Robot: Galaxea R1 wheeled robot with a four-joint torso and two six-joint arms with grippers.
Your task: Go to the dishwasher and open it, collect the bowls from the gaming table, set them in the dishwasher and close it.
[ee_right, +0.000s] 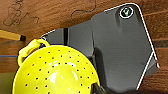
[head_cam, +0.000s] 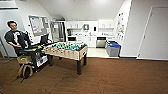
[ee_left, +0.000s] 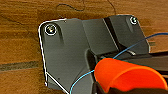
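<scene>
left gripper (ee_left: 100, 87) — carrying an orange bowl (ee_left: 125, 75) | right — yellow strainer bowl (ee_right: 55, 72) at its wrist, grip unclear | dishwasher (head_cam: 101, 42) far ahead — likely hauling both there

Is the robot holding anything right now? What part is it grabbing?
It seems so: an orange bowl sits at the left wrist and a yellow bowl with holes at the right, each probably held at its rim. The fingers are hard to see.

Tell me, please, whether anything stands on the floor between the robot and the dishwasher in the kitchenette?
Nothing visible does: brown carpet, then pale floor, leads straight to the steel-fronted dishwasher. The green-field foosball table stands left of that line, blue-lidded grey bins right.
</scene>
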